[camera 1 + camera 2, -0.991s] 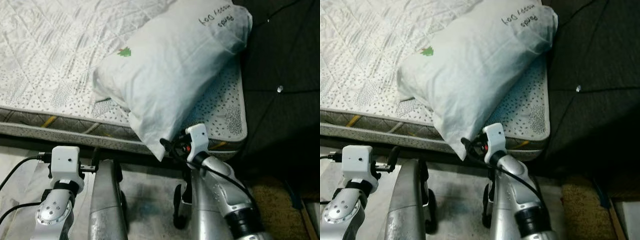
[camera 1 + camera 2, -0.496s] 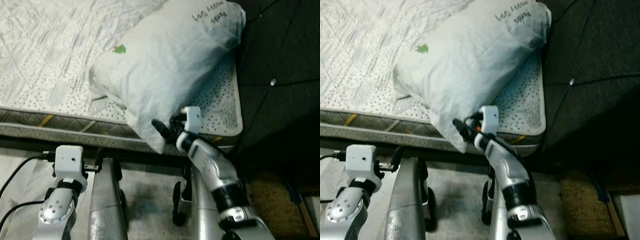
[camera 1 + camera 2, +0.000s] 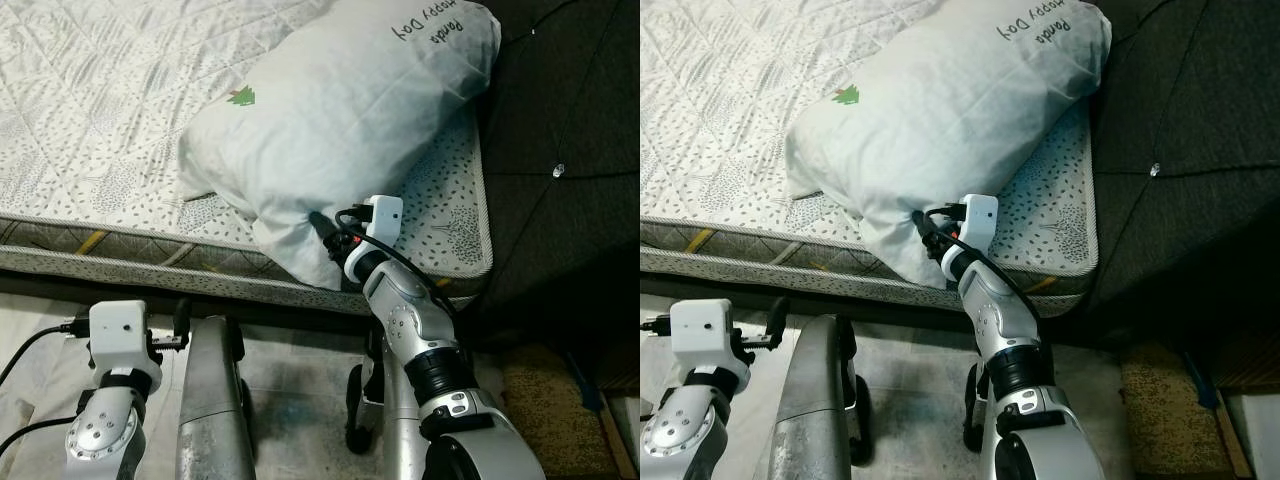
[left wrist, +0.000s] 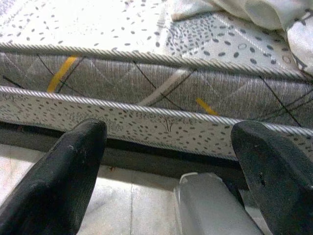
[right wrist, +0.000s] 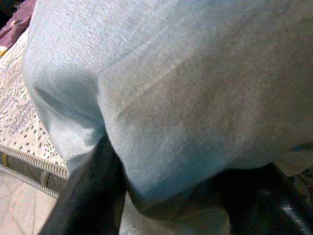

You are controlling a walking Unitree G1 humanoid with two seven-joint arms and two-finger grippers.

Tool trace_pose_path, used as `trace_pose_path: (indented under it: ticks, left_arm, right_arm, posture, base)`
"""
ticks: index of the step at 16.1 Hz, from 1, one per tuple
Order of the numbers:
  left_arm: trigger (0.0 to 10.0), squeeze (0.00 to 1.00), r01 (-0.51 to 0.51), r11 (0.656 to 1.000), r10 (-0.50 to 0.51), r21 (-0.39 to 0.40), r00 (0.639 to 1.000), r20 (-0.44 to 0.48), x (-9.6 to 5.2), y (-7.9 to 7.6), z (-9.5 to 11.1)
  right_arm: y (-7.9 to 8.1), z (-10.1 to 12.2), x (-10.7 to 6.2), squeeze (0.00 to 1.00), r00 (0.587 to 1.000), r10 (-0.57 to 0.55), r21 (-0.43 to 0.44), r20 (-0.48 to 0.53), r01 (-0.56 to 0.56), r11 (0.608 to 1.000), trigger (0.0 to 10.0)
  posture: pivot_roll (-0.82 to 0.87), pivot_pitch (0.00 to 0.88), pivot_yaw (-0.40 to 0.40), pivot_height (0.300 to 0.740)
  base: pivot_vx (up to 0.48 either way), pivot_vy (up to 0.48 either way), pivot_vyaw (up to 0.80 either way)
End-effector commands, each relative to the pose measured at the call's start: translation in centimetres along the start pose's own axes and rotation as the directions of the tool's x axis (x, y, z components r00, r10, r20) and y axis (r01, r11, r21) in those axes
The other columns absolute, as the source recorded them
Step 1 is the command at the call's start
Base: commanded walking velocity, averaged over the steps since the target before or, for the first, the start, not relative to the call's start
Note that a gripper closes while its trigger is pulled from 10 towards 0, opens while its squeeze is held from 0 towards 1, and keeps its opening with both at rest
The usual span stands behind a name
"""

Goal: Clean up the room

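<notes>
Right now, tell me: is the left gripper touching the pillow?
No, the left gripper hangs open below the mattress edge, apart from the pillow.

Head views bright, sharp; dark right side; wrist close-ups soft.

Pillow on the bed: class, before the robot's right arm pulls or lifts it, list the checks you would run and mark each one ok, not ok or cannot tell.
1. Right gripper has reached the pillow: ok, its fingers straddle the pillow's near lower corner.
2. Fingers closed firmly on the fabric: cannot tell, cloth bulges between them but the pinch is hidden.
3. Pillow supported by the mattress: ok, though its near corner overhangs the edge.
4. Left gripper out of the way: ok, open, low beside the mattress side, touching nothing.
5. Nothing resting on the pillow: ok.
6. Space to the right: not ok, the dark headboard stands right against the pillow's far end.
</notes>
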State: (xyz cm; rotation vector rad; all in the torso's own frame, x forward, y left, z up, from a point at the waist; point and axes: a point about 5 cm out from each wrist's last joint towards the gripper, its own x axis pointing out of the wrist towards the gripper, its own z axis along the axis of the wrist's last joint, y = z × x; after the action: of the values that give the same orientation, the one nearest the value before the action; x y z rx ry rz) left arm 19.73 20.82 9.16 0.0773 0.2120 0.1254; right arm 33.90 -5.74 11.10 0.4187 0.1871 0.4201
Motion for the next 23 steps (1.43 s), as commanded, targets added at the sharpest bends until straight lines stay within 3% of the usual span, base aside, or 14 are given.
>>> trace_pose_path:
  ticks: [1, 3, 5, 7, 9, 13, 18, 19, 21, 23]
  left_arm:
    - [10.0, 0.00, -0.009, 1.000, 0.009, -0.001, 1.000, -0.019, -0.2, 0.2, -0.6]
    - [10.0, 0.00, 0.009, 0.999, -0.008, -0.031, 1.000, 0.004, -0.1, -0.1, -0.3]
    - [10.0, 0.00, 0.131, 0.986, -0.127, -0.103, 0.991, 0.047, -0.1, -1.4, 0.3]
    - [10.0, 0.00, 0.199, 0.974, -0.193, -0.104, 0.979, 0.070, 0.0, -2.2, 0.7]
    - [10.0, 0.00, 0.206, 0.973, -0.200, -0.102, 0.978, 0.061, 0.1, -2.5, 0.5]
    - [10.0, 0.00, 0.220, 0.971, -0.214, -0.097, 0.975, 0.063, 0.7, -2.8, 0.3]
    - [10.0, 0.00, 0.213, 0.973, -0.208, -0.091, 0.976, 0.059, 1.0, -3.1, 0.2]
    - [10.0, 0.00, 0.209, 0.974, -0.205, -0.091, 0.977, 0.058, 1.0, -3.1, 0.1]
    - [10.0, 0.00, 0.210, 0.974, -0.205, -0.090, 0.977, 0.055, 1.0, -3.2, 0.0]
    - [10.0, 0.00, 0.210, 0.974, -0.206, -0.088, 0.977, 0.051, 1.0, -3.2, -0.1]
  right_arm:
    - [1.3, -0.3, 0.4, 0.00, 1.000, 0.010, 0.048, 0.030, -0.011, 0.999, 0.0]
    - [0.5, -0.2, 0.2, 0.00, 0.999, -0.021, 0.046, 0.040, 0.019, 0.999, 0.0]
    - [-1.3, 0.8, 0.0, 0.00, 0.990, -0.110, 0.016, 0.091, 0.109, 0.994, 0.0]
    - [-2.6, 1.4, -0.1, 0.00, 0.979, -0.167, 0.000, 0.115, 0.168, 0.986, 0.0]
    - [-3.8, 2.3, -0.3, 0.00, 0.966, -0.214, -0.019, 0.143, 0.219, 0.976, 0.0]
    - [-6.6, 5.8, -0.9, 0.00, 0.897, -0.341, -0.070, 0.282, 0.374, 0.925, 0.0]
    - [-11.8, 12.0, -3.7, 0.00, 0.750, -0.485, -0.133, 0.449, 0.593, 0.795, 0.0]
    - [-13.2, 13.7, -4.9, 0.00, 0.698, -0.514, -0.138, 0.499, 0.649, 0.748, 0.0]
    - [-14.8, 15.9, -6.8, 0.00, 0.634, -0.535, -0.169, 0.558, 0.718, 0.675, 0.0]
    - [-15.9, 17.0, -8.4, 0.00, 0.597, -0.543, -0.191, 0.591, 0.758, 0.624, 0.0]
  posture:
    - [0.16, 0.256, -0.035, 0.534]
    - [0.15, 0.248, -0.032, 0.534]
    - [0.15, 0.243, -0.035, 0.534]
    - [0.14, 0.237, -0.037, 0.534]
    - [0.14, 0.232, -0.038, 0.534]
    - [0.13, 0.207, -0.041, 0.534]
    - [0.11, 0.200, -0.044, 0.534]
    - [0.11, 0.201, -0.044, 0.534]
    - [0.10, 0.201, -0.042, 0.534]
    - [0.10, 0.201, -0.043, 0.534]
  base:
    - [0.000, 0.000, 0.00]
    - [0.000, 0.000, 0.00]
    - [0.000, 0.000, 0.00]
    - [0.000, 0.000, 0.00]
    - [0.000, 0.000, 0.00]
    - [0.000, 0.000, 0.00]
    - [0.000, 0.000, 0.00]
    - [0.000, 0.000, 0.00]
    - [0.000, 0.000, 0.00]
    - [0.000, 0.000, 0.00]
